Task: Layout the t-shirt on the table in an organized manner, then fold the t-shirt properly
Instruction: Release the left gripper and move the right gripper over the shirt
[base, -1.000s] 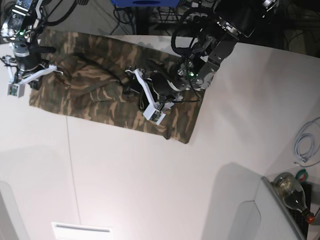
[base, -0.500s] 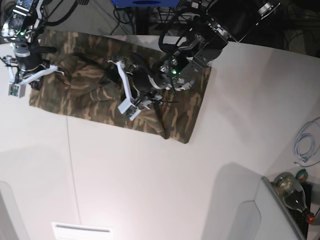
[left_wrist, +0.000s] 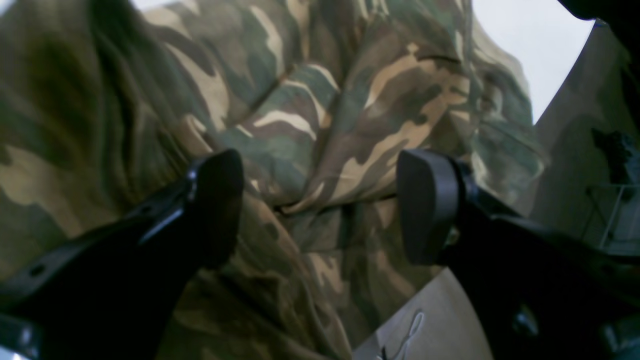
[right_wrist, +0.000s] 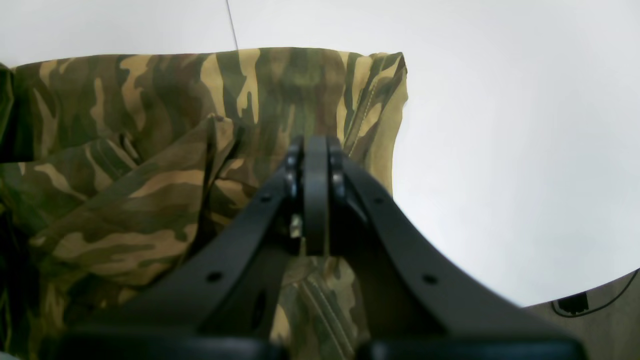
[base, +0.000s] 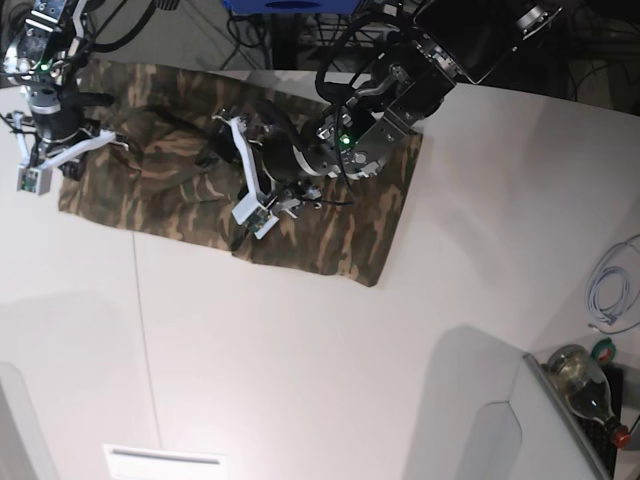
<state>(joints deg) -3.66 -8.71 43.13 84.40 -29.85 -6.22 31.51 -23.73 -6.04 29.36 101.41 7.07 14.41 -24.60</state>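
Camo t-shirt (base: 330, 215) spread out long across far side of white table (base: 320, 370), w/ lumps and folds in the middle. Lots of bare table in front of it. Thin dark seam line (base: 143, 340) running down table on base view's left.

Left gripper (left_wrist: 320, 205) down low over middle of shirt, pads wide apart. Nothing pinched between them, just bunched cloth w/ a fold edge showing in the gap. Left pad (left_wrist: 215, 200) and right pad (left_wrist: 427, 205) both black, close to cloth; can't tell if touching. In base view, left arm (base: 400, 100) reaching in from the top, wrist part w/ green light over shirt, white bracket (base: 250, 185) sticking out near shirt's front edge.

Right gripper (right_wrist: 316, 197) squeezed all the way together, tips meeting in one thin line. Sits over shirt's end near a corner; cloth right under and behind tips, but can't tell if any is caught in them. Folded flap of cloth just beside it on right wrist view's left, w/ white table past the shirt's edge. In base view, right arm (base: 45, 75) at far left, over shirt's left end.

Off the table at lower right of base view: glass bottle (base: 585, 385) lying down and a coil of light cable (base: 610, 290).
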